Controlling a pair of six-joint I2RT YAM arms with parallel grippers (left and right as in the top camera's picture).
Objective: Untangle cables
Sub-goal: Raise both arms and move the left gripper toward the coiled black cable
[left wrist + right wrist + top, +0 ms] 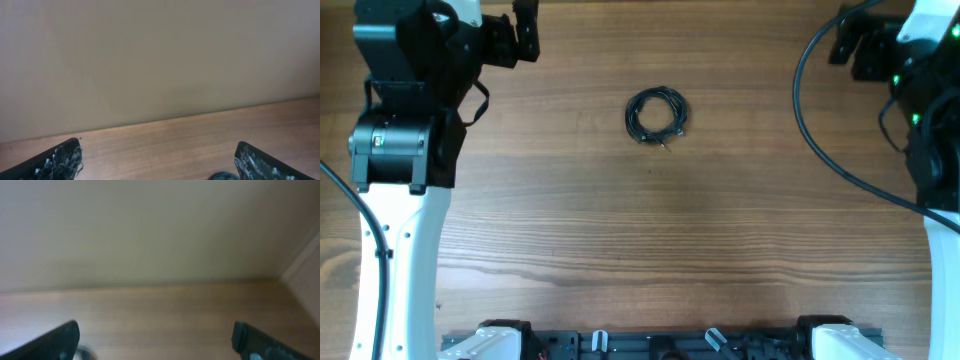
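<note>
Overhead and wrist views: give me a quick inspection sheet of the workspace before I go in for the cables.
Surface: wooden table, only the bundle lying on it.
Job's things: cables, one small black coiled bundle, upper middle, untouched.
Clutter: nothing seen.
Grippers: left gripper and right gripper both open, empty, well away from the bundle.
Cables: thick arm wire loops over the table by the right arm, apart from the bundle.
Surroundings: plain beige wall behind the table; dark rail at the near edge.
</note>
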